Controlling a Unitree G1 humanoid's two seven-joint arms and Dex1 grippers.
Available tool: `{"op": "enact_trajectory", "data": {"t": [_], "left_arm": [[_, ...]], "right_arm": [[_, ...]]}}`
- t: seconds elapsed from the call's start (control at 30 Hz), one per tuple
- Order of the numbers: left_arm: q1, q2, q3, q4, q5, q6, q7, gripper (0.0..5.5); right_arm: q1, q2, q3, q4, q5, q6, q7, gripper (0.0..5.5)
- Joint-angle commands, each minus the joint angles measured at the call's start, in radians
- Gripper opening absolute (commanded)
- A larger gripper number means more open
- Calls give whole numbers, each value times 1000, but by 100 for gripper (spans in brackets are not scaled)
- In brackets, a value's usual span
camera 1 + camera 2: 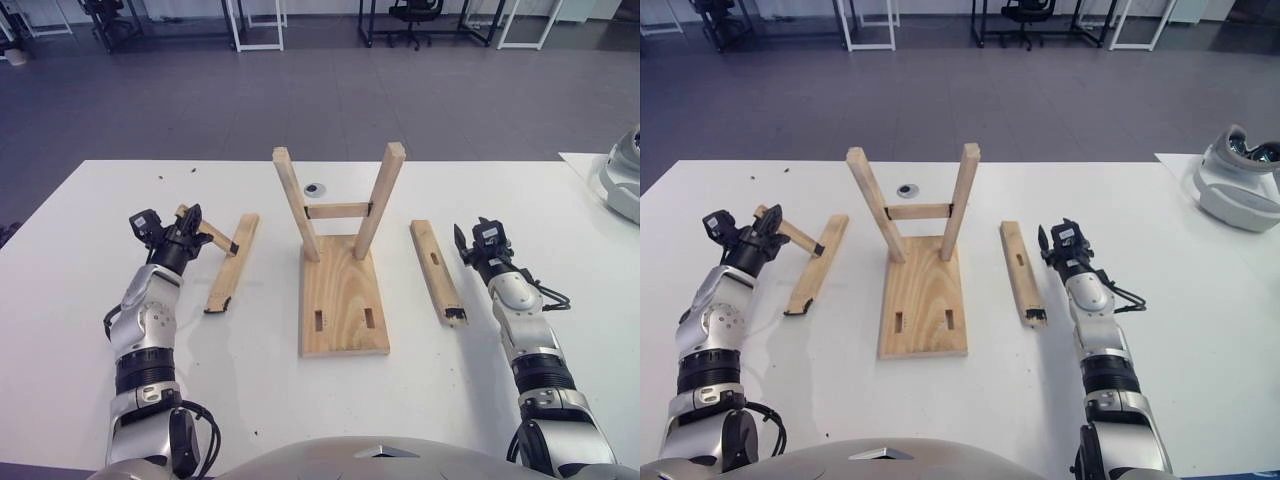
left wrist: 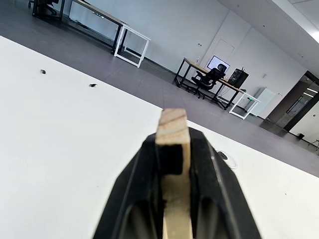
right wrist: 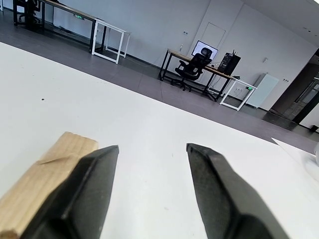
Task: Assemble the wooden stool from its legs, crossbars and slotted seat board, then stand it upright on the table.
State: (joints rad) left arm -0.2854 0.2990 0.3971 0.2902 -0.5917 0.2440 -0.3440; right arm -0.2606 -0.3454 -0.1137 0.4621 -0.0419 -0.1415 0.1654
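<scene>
Wooden seat board [image 1: 343,300] lies flat mid-tabletop [image 1: 90,270] with two legs [image 1: 297,203] standing at its far end, joined by a crossbar [image 1: 338,211]; its near slots [image 1: 319,320] are empty, so I judge the work roughly half done. On the left, the left tool [image 1: 188,228] is closed on a second crossbar [image 1: 212,237], whose far end meets a loose leg [image 1: 233,262], while the right tool [image 3: 152,148] is partly open and holds nothing, just beside the last leg [image 1: 437,270] lying right of the board. Outstanding: fit both loose legs and the second crossbar, then turn the stool upright.
</scene>
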Motion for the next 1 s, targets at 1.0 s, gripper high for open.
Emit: {"op": "enact_trajectory", "data": {"t": [1.0], "left_arm": [[89,172,-171,-12,226,-31,-159,180]], "right_arm": [[-17,-19,44,-21,-55,-7,-42,254]]}}
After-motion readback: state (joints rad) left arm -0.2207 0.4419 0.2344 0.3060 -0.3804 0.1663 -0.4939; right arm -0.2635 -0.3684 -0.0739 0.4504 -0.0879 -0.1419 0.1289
